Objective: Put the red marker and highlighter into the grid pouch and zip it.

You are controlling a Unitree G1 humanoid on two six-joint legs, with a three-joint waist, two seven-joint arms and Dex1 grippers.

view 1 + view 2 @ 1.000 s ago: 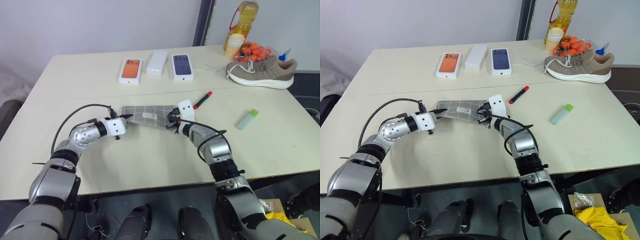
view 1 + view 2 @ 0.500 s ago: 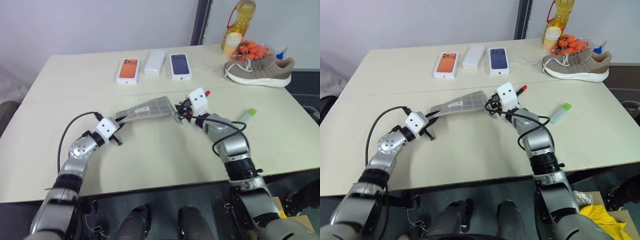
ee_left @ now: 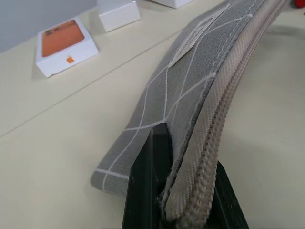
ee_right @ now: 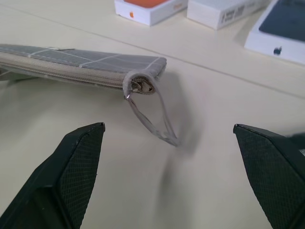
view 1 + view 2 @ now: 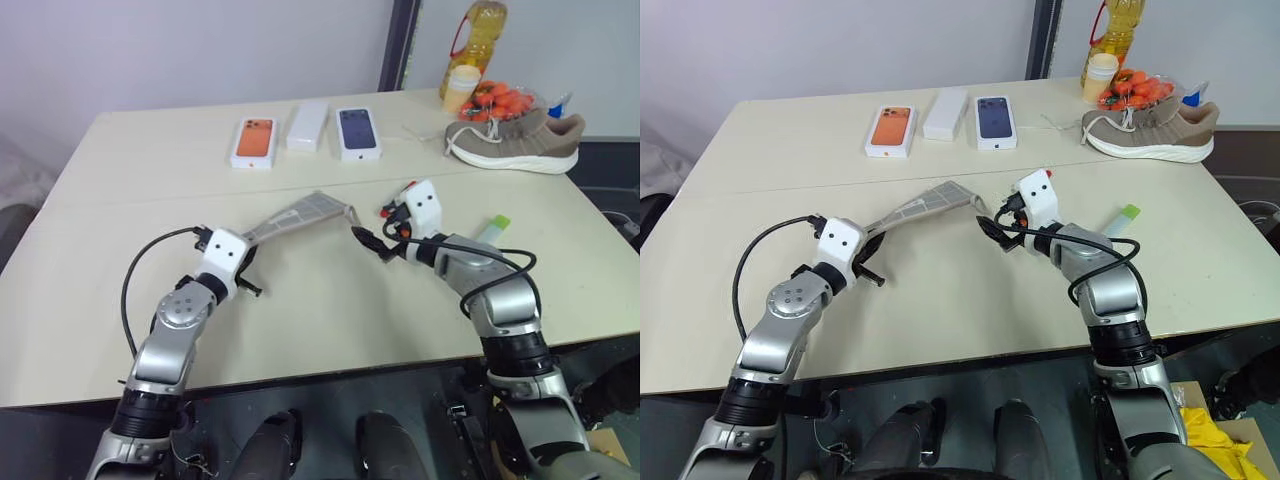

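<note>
The right gripper (image 4: 167, 138) has released the pouch (image 5: 300, 213); fingers now wide. The left gripper (image 3: 183, 191) stays clamped on its end, raised mid-counter. Marker (image 5: 404, 187) and highlighter (image 5: 492, 227) remain outside, toward the counter's right edge.

One grid pouch (image 5: 300, 214). One highlighter (image 5: 494, 227). One red marker (image 5: 406, 186), mostly hidden behind the right arm. Three phone boxes: orange (image 5: 254, 143), white (image 5: 307, 125), dark blue (image 5: 358, 133). One shoe (image 5: 514, 141). One oil bottle (image 5: 477, 40). One bag of orange items (image 5: 493, 101), count unclear. Two end effectors: left (image 5: 246, 252), right (image 5: 372, 230).
</note>
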